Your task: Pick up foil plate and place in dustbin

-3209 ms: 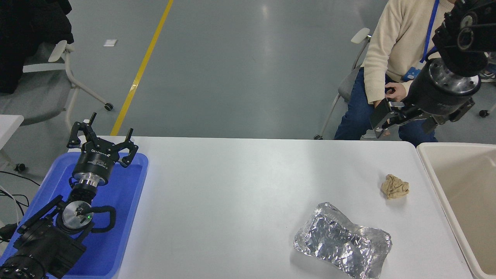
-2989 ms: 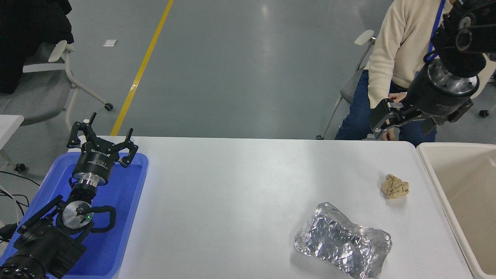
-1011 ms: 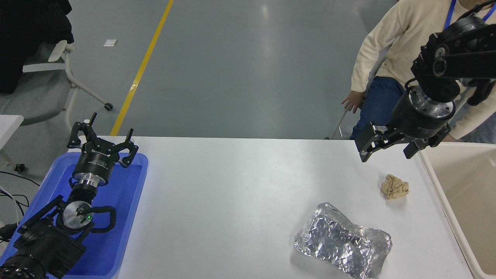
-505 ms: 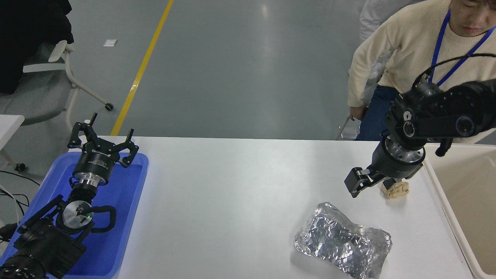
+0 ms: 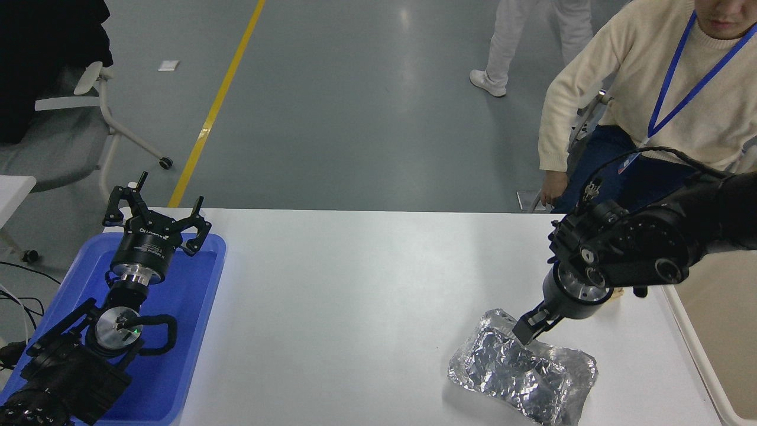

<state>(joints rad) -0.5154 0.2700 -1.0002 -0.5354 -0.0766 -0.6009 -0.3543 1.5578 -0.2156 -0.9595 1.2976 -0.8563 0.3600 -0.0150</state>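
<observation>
The foil plate (image 5: 523,376) lies crumpled and shiny on the white table (image 5: 366,296) at the front right. My right gripper (image 5: 529,329) points down at the plate's far rim and is still a hand's breadth above the foil; the wrist hides how its jaws stand. The cream-beige dustbin (image 5: 692,349) stands at the table's right edge, partly behind my right arm. My left gripper (image 5: 155,216) is open and parked over the blue tray at the lower left.
A blue tray (image 5: 195,331) lies at the table's left end. The tan paper ball (image 5: 618,291) is almost hidden behind my right wrist. A person in a cream sweater (image 5: 639,89) sits at the far right. Another person's legs (image 5: 508,41) show at the top.
My right arm has swung down and left from above the table's far right corner to above the foil plate's far rim. The person has shifted in the seat. The left arm has not moved.
</observation>
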